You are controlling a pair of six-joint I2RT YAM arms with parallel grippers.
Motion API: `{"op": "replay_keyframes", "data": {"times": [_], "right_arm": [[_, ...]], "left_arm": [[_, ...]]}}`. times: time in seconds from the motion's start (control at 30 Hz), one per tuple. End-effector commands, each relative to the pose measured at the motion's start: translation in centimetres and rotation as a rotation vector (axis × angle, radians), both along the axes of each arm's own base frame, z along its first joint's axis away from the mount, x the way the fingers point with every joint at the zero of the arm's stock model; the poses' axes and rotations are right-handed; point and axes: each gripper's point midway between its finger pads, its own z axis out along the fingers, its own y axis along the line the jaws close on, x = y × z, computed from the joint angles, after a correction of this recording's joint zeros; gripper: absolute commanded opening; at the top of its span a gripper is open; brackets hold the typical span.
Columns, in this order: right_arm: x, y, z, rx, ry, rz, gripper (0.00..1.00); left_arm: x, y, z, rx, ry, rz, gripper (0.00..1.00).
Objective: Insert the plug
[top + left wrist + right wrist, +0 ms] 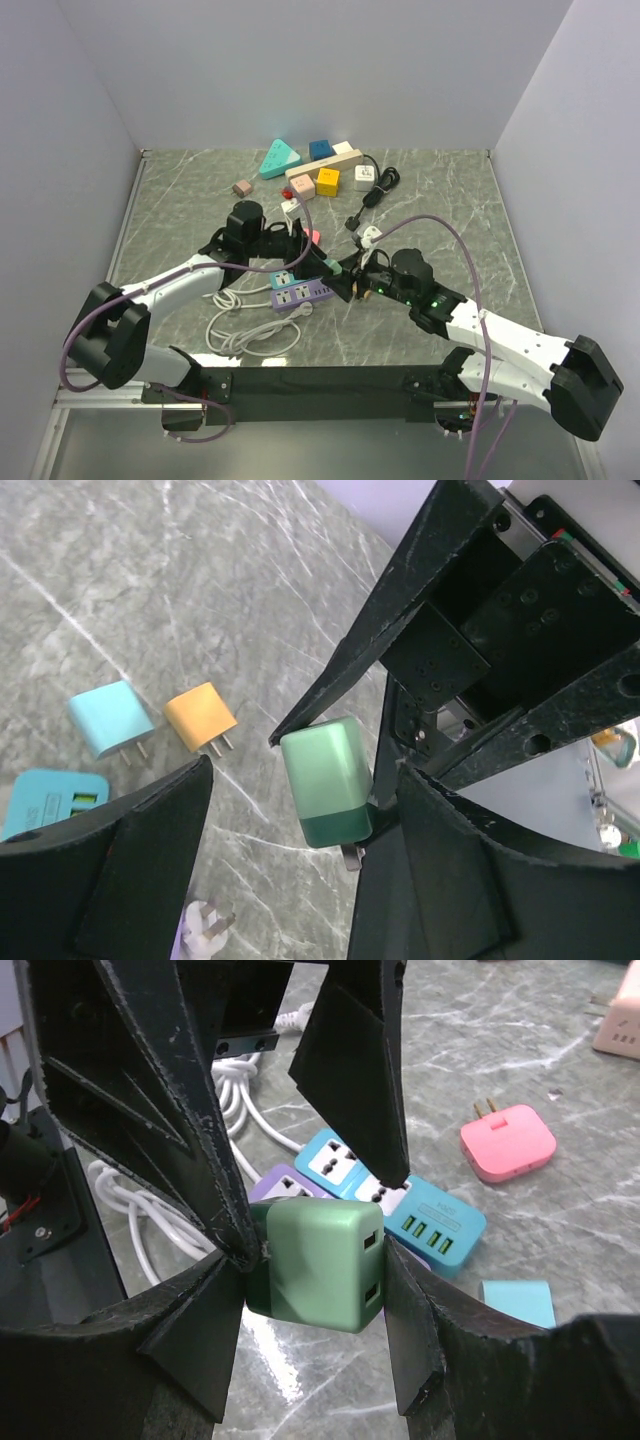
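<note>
A green plug adapter (320,1255), pale green with a dark green end, is held above the table between my right gripper's (315,1295) fingers. Its USB ports face the right finger. It also shows in the top view (338,267) and the left wrist view (325,780), where a metal prong sticks out under the dark end. My left gripper (300,790) is open around the plug; one finger (450,870) touches the dark end and the other stands well apart. A teal power strip (425,1210) and a purple one (285,1180) lie below.
A pink adapter (508,1142) and a light blue adapter (518,1302) lie beside the strips. A coiled white cable (245,335) lies near left. An orange adapter (200,715) and a white plug (205,920) lie on the marble. Several more adapters (320,170) and a black cable (372,190) sit at the back.
</note>
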Motion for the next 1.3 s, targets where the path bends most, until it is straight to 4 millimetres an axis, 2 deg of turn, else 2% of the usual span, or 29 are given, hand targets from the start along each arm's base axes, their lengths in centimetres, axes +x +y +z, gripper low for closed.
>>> {"op": "replay_keyframes", "data": {"times": [0.0,0.03,0.07,0.23,0.27,0.33,0.37,0.4,0.53,0.57,0.63,0.7,0.73,0.9,0.97,1.1,1.17,1.27], "right_arm": [[0.5,-0.3,3.2,0.072,-0.103,-0.031,0.33],[0.5,-0.3,3.2,0.072,-0.102,-0.035,0.33],[0.5,-0.4,3.2,0.071,-0.104,-0.038,0.33],[0.6,-0.6,3.2,0.072,-0.11,-0.052,0.33],[0.7,-0.7,3.2,0.071,-0.11,-0.056,0.33],[0.8,-0.7,3.3,0.068,-0.112,-0.06,0.35],[0.9,-0.8,3.2,0.062,-0.113,-0.067,0.38],[0.9,-0.8,3.3,0.062,-0.115,-0.069,0.4],[0.9,-0.6,4.4,0.063,-0.143,-0.051,0.55],[0.9,-0.5,4.2,0.05,-0.145,-0.041,0.62],[0.6,-0.1,5.0,0.057,-0.157,-0.013,0.68],[0.8,0.1,5.4,0.052,-0.162,0.004,0.9],[0.8,0.3,5.4,0.047,-0.16,0.019,0.95],[1.3,0.1,7.1,0.062,-0.184,0.04,0.96],[1.8,-0.6,7.7,0.079,-0.192,0.033,0.96],[1.6,-1.8,8.2,0.166,-0.159,0.108,0.97],[0.9,-1.5,7.9,0.192,-0.121,0.173,0.95],[0.9,-1.3,7.3,0.203,-0.081,0.214,0.91]], "left_arm": [[-0.9,-1.2,1.1,-0.008,-0.058,-0.089,0.77],[-0.8,-1.3,1.1,-0.011,-0.062,-0.09,0.73],[-0.9,-1.3,1.2,-0.017,-0.055,-0.097,0.64],[-2.2,-1.5,1.3,-0.04,-0.053,-0.169,0.45],[-2.2,-1.5,1.3,-0.041,-0.056,-0.176,0.35],[-2.3,-1.6,1.2,-0.042,-0.057,-0.187,0.2],[-2.3,-1.6,1.3,-0.046,-0.062,-0.187,0.07],[-2.3,-1.6,1.3,-0.049,-0.066,-0.185,0.03],[-2.2,-1.7,1.5,-0.073,-0.079,-0.197,0.0],[-2.4,-1.7,1.6,-0.083,-0.067,-0.209,0.0],[-2.2,-1.5,1.8,-0.097,-0.074,-0.196,0.01],[-1.4,-1.0,2.0,-0.105,-0.087,-0.168,0.0],[-1.2,-0.7,2.1,-0.109,-0.079,-0.156,0.0],[0.0,1.1,2.5,-0.134,-0.086,-0.105,0.0],[0.2,1.6,2.6,-0.134,-0.099,-0.094,0.0],[-0.5,2.1,3.0,-0.146,-0.13,-0.113,0.0],[-1.3,2.3,3.5,-0.16,-0.156,-0.143,0.0],[-2.2,2.6,4.0,-0.173,-0.182,-0.172,0.0]]}}
